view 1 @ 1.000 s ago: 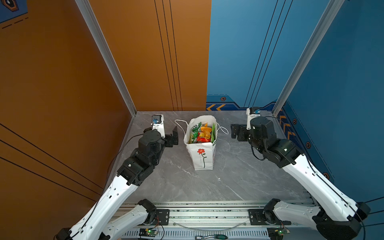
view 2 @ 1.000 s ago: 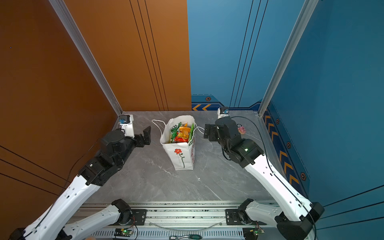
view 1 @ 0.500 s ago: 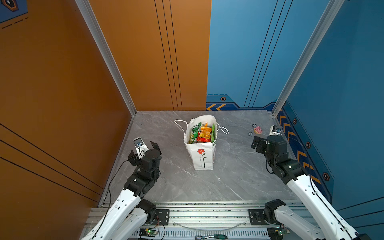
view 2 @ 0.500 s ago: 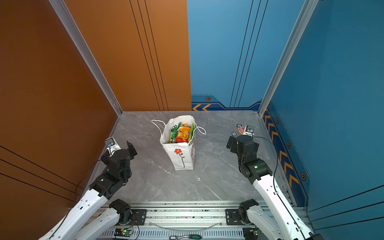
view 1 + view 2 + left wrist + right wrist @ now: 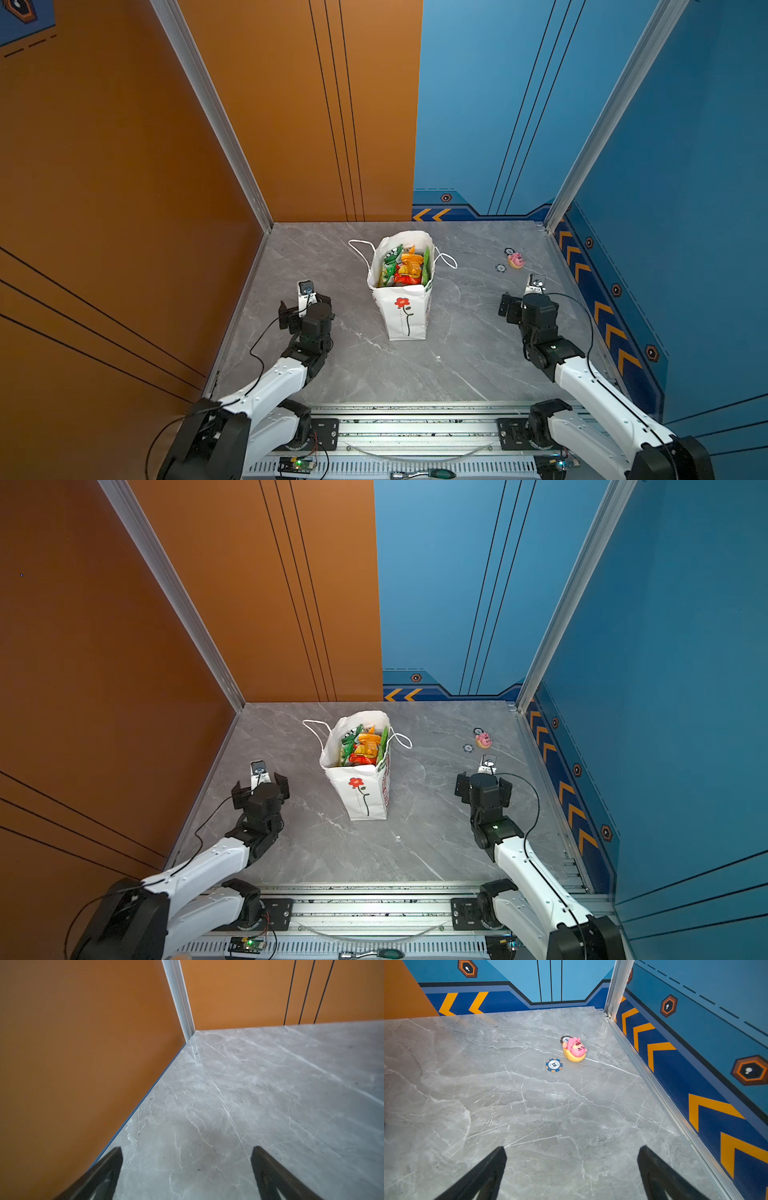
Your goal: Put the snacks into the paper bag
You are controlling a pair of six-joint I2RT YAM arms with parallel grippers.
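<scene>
Both my pincers are spread wide, nothing in them: left gripper (image 5: 187, 1152) over bare marble by the orange wall, right gripper (image 5: 571, 1152) facing a pink toy (image 5: 576, 1050). Between my arms, mid-table, the paper bag (image 5: 401, 318) stands upright. It's white, with a red flower on the front and cord handles flopped outward. The snacks (image 5: 405, 268), crinkly green, orange and red, fill its open mouth.

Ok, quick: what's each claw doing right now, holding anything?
Left claw: open, holding nothing.
Right claw: open, holding nothing.
</scene>
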